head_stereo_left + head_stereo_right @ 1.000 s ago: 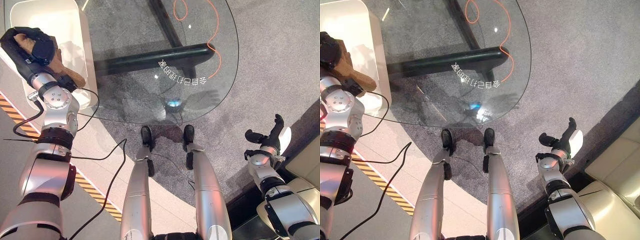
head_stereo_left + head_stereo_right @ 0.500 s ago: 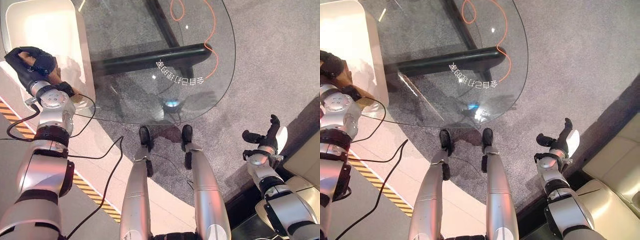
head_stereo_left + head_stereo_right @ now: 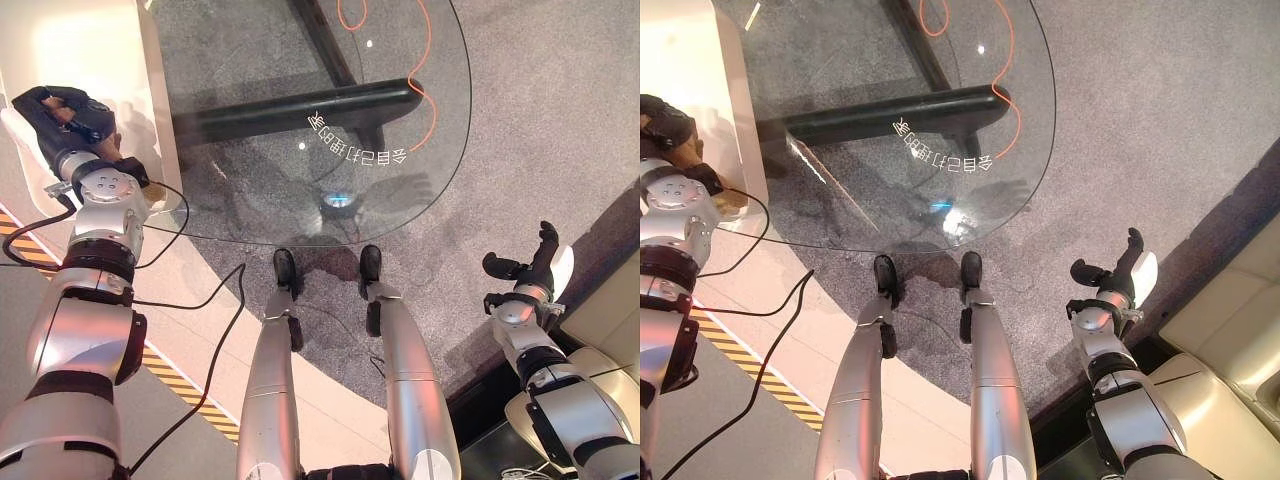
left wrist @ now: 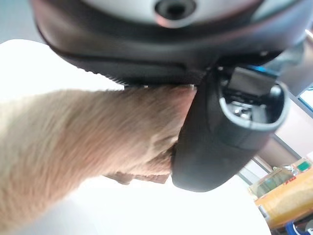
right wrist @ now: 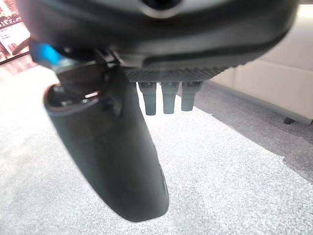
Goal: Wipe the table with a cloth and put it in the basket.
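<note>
My left hand (image 3: 62, 106) is shut on a brown cloth (image 4: 73, 142) and hovers over the near end of the white basket (image 3: 100, 40) at the far left. In the left wrist view the cloth hangs from under the palm beside the thumb (image 4: 225, 132), with the basket's white inside behind it. A brown fold (image 3: 676, 150) peeks out by the wrist. The round glass table (image 3: 300, 130) lies under the basket. Low at the right, away from the table, my right hand (image 3: 530, 270) hangs open over grey carpet, holding nothing.
Under the glass run a black table base bar (image 3: 300, 105) and an orange cable (image 3: 425, 70) on the carpet. Yellow-black floor tape (image 3: 170, 375) crosses the lower left. A beige sofa (image 3: 1240, 320) stands at the lower right.
The camera has shifted a little. My left hand has sunk closer to the basket, and less of the cloth hangs in sight below it. The right hand stays where it was.
</note>
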Controlling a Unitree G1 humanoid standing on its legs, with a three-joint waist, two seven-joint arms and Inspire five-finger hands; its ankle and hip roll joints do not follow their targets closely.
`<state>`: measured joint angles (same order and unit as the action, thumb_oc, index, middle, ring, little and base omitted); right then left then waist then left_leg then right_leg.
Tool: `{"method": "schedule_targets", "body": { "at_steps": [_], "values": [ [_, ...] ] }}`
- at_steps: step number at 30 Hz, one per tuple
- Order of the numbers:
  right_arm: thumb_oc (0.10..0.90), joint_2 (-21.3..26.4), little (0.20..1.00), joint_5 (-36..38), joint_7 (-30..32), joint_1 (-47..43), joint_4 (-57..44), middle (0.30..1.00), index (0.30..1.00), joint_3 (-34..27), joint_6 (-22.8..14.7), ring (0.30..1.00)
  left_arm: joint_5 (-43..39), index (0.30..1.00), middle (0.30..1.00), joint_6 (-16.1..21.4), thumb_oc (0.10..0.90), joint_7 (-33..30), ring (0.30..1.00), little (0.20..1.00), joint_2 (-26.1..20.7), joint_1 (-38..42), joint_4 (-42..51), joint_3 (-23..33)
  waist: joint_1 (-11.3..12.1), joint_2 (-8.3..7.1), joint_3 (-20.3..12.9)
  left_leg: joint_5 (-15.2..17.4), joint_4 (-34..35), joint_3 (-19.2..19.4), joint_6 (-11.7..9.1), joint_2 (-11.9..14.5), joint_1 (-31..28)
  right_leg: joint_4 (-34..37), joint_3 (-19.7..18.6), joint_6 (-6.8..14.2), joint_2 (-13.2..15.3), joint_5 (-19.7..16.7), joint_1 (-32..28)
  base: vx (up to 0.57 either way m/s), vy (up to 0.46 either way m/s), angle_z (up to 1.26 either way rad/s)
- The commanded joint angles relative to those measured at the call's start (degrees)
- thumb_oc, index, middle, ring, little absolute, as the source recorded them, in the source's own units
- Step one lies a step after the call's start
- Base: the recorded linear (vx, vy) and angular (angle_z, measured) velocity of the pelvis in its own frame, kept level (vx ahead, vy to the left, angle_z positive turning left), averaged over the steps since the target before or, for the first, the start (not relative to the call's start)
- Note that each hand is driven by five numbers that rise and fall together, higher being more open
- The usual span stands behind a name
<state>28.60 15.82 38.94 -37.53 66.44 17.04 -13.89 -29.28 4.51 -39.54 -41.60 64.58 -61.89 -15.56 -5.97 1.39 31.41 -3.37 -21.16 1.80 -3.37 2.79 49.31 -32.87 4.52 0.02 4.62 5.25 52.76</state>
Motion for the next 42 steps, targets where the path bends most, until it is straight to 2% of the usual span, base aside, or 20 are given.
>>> {"method": "schedule_targets", "body": {
  "at_steps": [1, 21, 25, 30, 35, 36, 38, 39, 42],
  "values": [
    [0.800, 2.17, 0.900, 1.66, 2.60, 2.29, 0.09, 0.900, 0.900, -0.66, -1.24, 0.900, 4.23, 0.900, 0.900, 3.38, 0.800, -4.95, 0.900, 0.900, -8.64, 3.83, 0.85, 0.53, 1.15, 0.44, -1.62, 6.95, -4.94, 3.12, 2.08, -2.60, -1.38, 2.35, 0.97, 0.32, -3.76, 1.44, -2.18, 0.00, 0.000, 0.00],
    [0.800, 1.78, 0.900, 1.86, 3.20, 2.10, -0.36, 0.900, 0.900, -0.75, -0.97, 0.900, 4.45, 0.900, 0.900, 3.03, 0.800, -5.94, 0.900, 0.900, -7.74, 2.83, 2.55, 0.89, 1.45, 0.13, -1.62, 6.86, -4.93, 2.93, 2.08, -2.61, -1.07, 2.61, 1.15, 0.40, -3.77, 1.14, -2.09, 0.00, 0.000, 0.00],
    [0.800, 1.35, 0.900, 1.95, 3.41, 2.63, -0.54, 0.900, 0.900, -0.79, -1.17, 0.900, 3.85, 0.900, 0.900, 3.51, 0.800, -6.48, 0.900, 0.900, -7.57, 2.51, 3.19, 0.98, 1.46, 0.08, -1.62, 6.92, -4.87, 2.85, 2.20, -2.73, -1.44, 2.63, 1.16, 0.42, -3.86, 1.04, -2.35, 0.00, -0.009, 0.00],
    [0.800, 0.35, 0.900, 2.15, 2.26, 3.66, -0.27, 0.900, 0.900, -0.94, -1.29, 0.900, 1.81, 0.900, 0.900, 6.73, 0.800, -5.56, 0.900, 0.900, -7.37, 0.36, 4.62, 2.55, 1.57, 0.07, -1.62, 7.04, -3.86, 2.78, 2.24, -3.02, -4.20, 3.84, 0.98, 0.81, -3.90, 0.68, -4.76, -0.02, -0.048, 0.01],
    [0.800, -1.23, 0.900, 1.75, -0.05, 7.53, 0.16, 0.900, 0.900, -2.72, 0.55, 0.900, -2.89, 0.900, 0.900, 14.35, 0.800, 0.57, 0.900, 0.900, -5.27, -10.71, 8.80, 9.37, 2.38, 0.37, -1.62, 5.03, 2.51, 3.09, 1.24, -3.54, -13.01, 9.89, 1.30, 2.52, -2.79, -1.41, -13.32, -0.01, -0.056, 0.00],
    [0.800, -1.25, 0.900, 1.57, -0.42, 8.16, 0.28, 0.900, 0.900, -3.20, 0.61, 0.900, -3.09, 0.900, 0.900, 14.78, 0.800, 1.33, 0.900, 0.900, -4.92, -12.36, 9.30, 10.36, 2.60, 0.42, -1.62, 4.75, 3.42, 3.05, 1.10, -3.69, -14.22, 10.67, 1.39, 2.73, -2.64, -1.60, -14.63, 0.00, -0.047, -0.08],
    [0.800, -1.55, 0.900, 1.26, -1.87, 10.94, 0.85, 0.900, 0.900, -4.46, 0.85, 0.900, -4.73, 0.900, 0.900, 16.12, 0.800, 4.55, 0.900, 0.900, -3.64, -18.93, 10.36, 13.72, 3.39, 0.74, -3.42, 3.66, 7.12, 2.83, 0.72, -3.99, -18.42, 13.87, 1.75, 3.45, -1.95, -2.11, -19.09, 0.05, -0.036, -0.07],
    [0.800, -1.55, 0.900, 0.84, -3.50, 13.67, 1.86, 0.900, 0.900, -5.82, 1.03, 0.900, -6.27, 0.900, 0.900, 16.15, 0.800, 7.99, 0.900, 0.900, -2.57, -25.14, 10.00, 16.83, 4.10, 0.93, -6.30, 2.85, 10.79, 2.53, 0.43, -3.87, -22.70, 17.18, 1.85, 3.95, -1.23, -2.63, -23.49, 0.10, -0.025, -0.05],
    [0.800, -1.02, 0.900, 0.03, -6.73, 18.16, 3.53, 0.900, 0.900, -7.94, 1.24, 0.900, -6.11, 0.900, 0.900, 16.91, 0.800, 12.67, 0.900, 0.900, -1.83, -33.13, 8.43, 20.15, 4.88, 0.81, -10.59, 2.48, 14.95, 2.27, 0.22, -3.76, -28.38, 21.16, 1.70, 4.60, -0.20, -3.17, -29.51, 0.14, -0.009, -0.13]
  ]
}}
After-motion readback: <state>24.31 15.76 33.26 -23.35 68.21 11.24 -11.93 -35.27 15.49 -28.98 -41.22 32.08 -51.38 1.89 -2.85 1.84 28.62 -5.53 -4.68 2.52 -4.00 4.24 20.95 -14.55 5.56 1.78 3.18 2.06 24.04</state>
